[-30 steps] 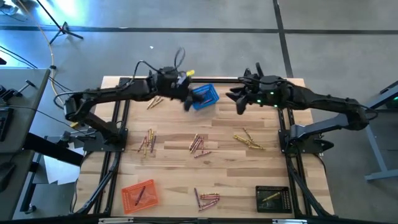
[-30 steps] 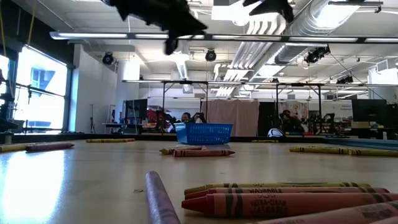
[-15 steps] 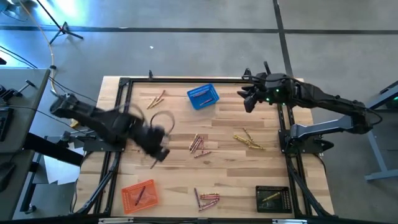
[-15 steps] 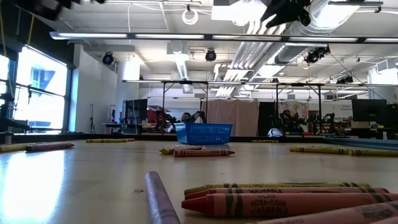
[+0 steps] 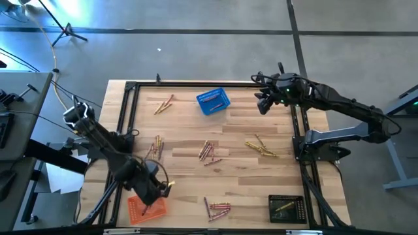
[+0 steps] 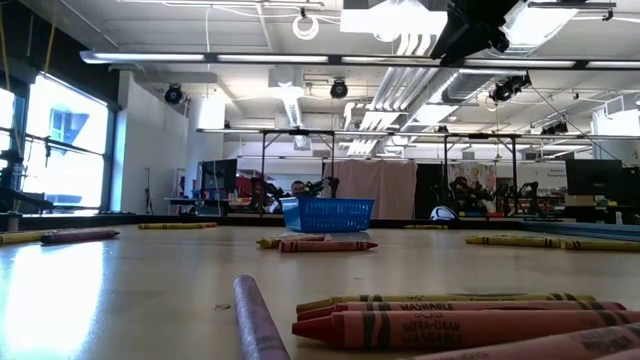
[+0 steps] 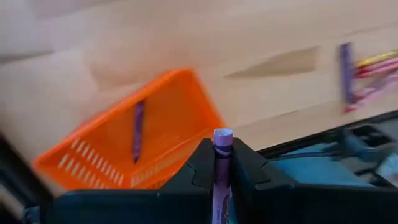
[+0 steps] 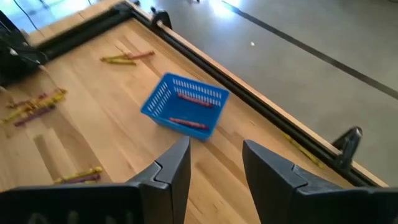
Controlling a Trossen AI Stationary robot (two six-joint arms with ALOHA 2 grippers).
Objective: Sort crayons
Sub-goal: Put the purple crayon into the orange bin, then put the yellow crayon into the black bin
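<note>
Purple crayon (image 7: 221,163) pinched in your left hand (image 5: 161,189), swung from blue basket (image 5: 213,101) to orange basket (image 5: 145,205) at 7 o'clock; drop imminent. Right hand (image 5: 262,104) spread, waiting at 1 o'clock.

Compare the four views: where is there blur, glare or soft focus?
Left wrist view: the orange basket and table smear with motion, while the purple crayon in the left tool stays sharp. Low view: window glare on the table; nearest crayons soft. High and right wrist views: crisp.
</note>
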